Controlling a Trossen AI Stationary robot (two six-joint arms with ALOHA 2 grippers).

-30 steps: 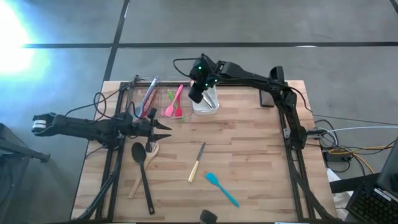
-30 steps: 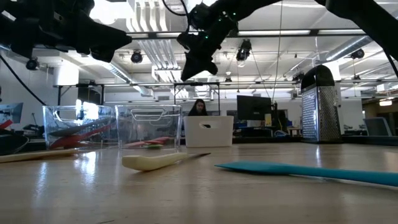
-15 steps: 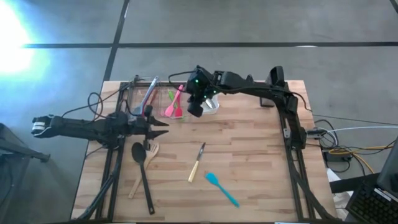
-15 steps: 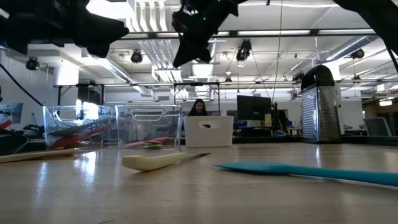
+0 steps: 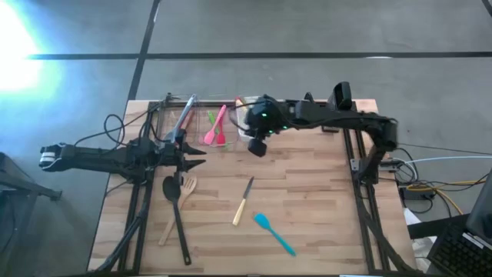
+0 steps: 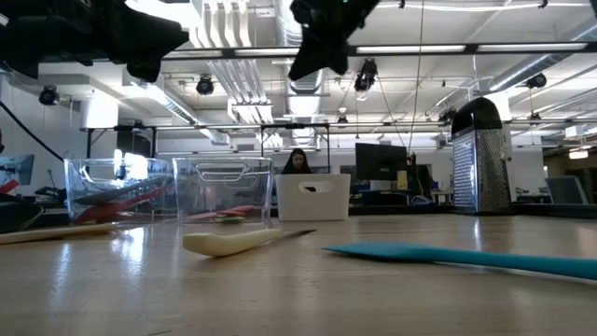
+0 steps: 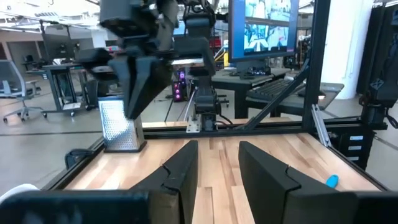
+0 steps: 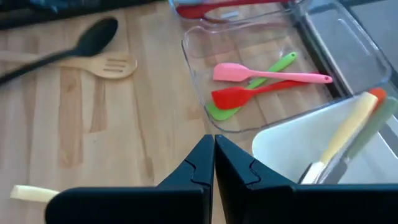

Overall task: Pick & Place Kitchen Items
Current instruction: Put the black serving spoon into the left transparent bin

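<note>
Four utensils lie flat on the table: a black spoon [image 5: 172,191], a wooden slotted spatula [image 5: 184,185], a cream-handled knife [image 5: 244,201] and a teal spatula [image 5: 274,232]. A clear bin [image 8: 261,68] holds pink, red and green spatulas [image 8: 261,84]. A second clear bin [image 5: 179,120] holds red and grey utensils. In the white bin [image 8: 298,146], handled utensils stand leaning on its wall. My right gripper [image 5: 257,146] hangs shut and empty in the air, just near of the white bin. My left gripper [image 5: 194,158] is open above the spoon's bowl, touching nothing.
A metal box grater [image 6: 480,159] stands at the table's far right. The three bins sit in a row along the far edge. The teal spatula lies between the knife and the table's right edge. A person sits at a desk [image 6: 298,163] beyond the table.
My right gripper has moved from above the white bin toward the table's near edge and slightly to the right, staying shut and empty. Its arm has swung out toward the right. No utensil has moved.
</note>
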